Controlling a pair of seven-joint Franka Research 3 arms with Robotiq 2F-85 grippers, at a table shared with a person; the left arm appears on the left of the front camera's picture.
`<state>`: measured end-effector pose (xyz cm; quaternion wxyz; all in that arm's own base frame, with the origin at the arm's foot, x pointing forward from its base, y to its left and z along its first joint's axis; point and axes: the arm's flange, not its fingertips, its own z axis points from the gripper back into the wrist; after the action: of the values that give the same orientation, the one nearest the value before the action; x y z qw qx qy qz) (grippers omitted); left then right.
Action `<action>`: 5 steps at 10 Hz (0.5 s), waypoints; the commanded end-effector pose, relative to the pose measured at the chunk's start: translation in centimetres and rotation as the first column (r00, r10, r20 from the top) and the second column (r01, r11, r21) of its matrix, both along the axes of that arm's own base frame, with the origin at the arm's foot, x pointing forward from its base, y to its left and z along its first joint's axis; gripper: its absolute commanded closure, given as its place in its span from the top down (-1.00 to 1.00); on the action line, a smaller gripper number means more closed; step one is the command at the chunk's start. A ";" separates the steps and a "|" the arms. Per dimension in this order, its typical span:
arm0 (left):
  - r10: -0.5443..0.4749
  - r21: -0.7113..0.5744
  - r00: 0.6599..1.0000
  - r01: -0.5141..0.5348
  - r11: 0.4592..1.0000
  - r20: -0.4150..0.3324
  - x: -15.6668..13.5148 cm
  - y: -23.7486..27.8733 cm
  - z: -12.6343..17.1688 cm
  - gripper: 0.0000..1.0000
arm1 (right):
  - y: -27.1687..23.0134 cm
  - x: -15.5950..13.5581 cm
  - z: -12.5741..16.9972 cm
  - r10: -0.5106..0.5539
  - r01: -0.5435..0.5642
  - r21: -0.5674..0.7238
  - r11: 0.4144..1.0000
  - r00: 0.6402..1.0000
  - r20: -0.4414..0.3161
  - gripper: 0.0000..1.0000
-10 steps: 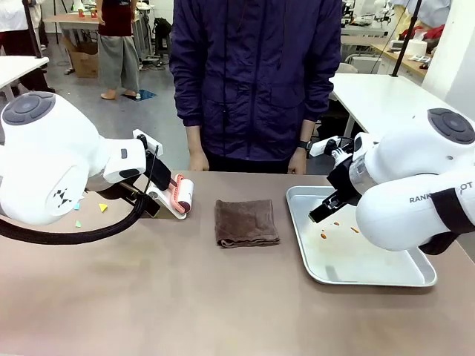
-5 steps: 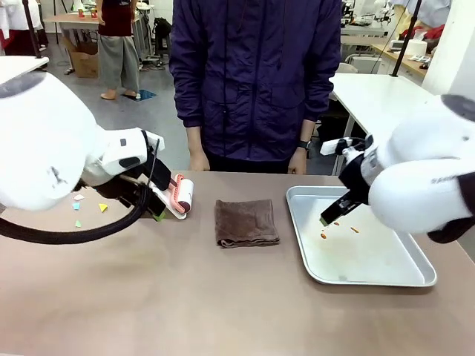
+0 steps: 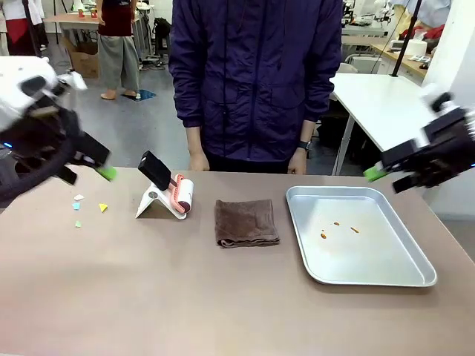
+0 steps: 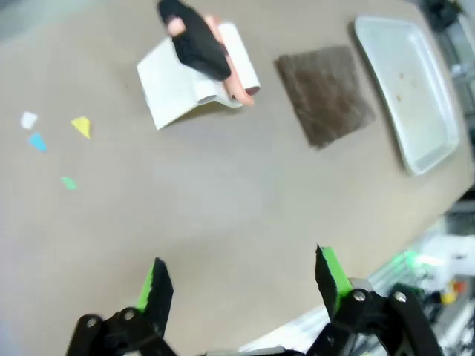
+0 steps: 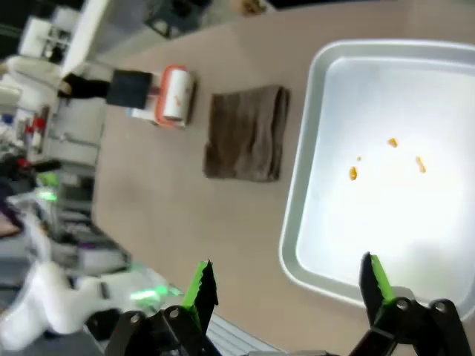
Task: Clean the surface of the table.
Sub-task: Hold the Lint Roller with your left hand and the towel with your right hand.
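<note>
The tan-brown table [image 3: 185,289] carries several small coloured paper scraps [image 3: 89,210] at its left. The same scraps [image 4: 56,137] lie on the table [image 4: 193,208] in the left wrist view. A brown folded cloth [image 3: 246,222] lies in the middle, and it is also the cloth [image 4: 325,95] and the cloth [image 5: 246,133] of the wrist views. My left gripper [image 3: 93,169] hovers open at the far left, high over the table [image 4: 241,282]. My right gripper [image 3: 386,172] hangs open above the tray's far right side [image 5: 288,282]. Neither holds anything.
A lint roller [image 3: 171,191] with a black handle rests on a white stand left of the cloth, also seen as the roller [image 4: 204,52] and the roller [image 5: 171,93]. A silver tray [image 3: 415,278] with orange crumbs [image 3: 338,228] sits at the right. A person [image 3: 252,81] stands at the far edge.
Both arms have swung up and outward: the left one away from the lint roller to the far left, the right one off the tray to the far right. Both grippers stayed open.
</note>
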<state>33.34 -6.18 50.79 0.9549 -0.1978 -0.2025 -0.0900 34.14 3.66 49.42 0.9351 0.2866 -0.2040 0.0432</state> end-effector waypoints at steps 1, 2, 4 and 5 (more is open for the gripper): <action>0.076 -0.187 0.997 -0.070 0.980 0.025 -1.7 5.4 -1.5 1.00 | -4.8 -6.8 -3.9 -0.156 0.156 0.163 0.974 0.988 -0.016 1.00; 0.121 -0.307 0.992 -0.101 0.946 0.046 -2.6 8.6 -2.2 1.00 | -7.3 -7.7 -4.5 -0.178 0.178 0.268 0.947 0.984 -0.022 1.00; 0.258 -0.483 0.964 -0.194 0.854 0.069 -5.9 14.7 -4.3 1.00 | -12.8 -8.7 -7.0 -0.309 0.310 0.456 0.834 0.948 -0.079 1.00; 0.338 -0.527 0.939 -0.260 0.809 0.056 -7.8 17.2 -5.7 1.00 | -15.0 -9.0 -8.3 -0.350 0.349 0.512 0.785 0.932 -0.100 1.00</action>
<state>31.32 12.31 51.28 0.8705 -0.3806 -0.2968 0.0961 30.45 -13.60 48.36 0.8395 0.4532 -0.2402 -0.1796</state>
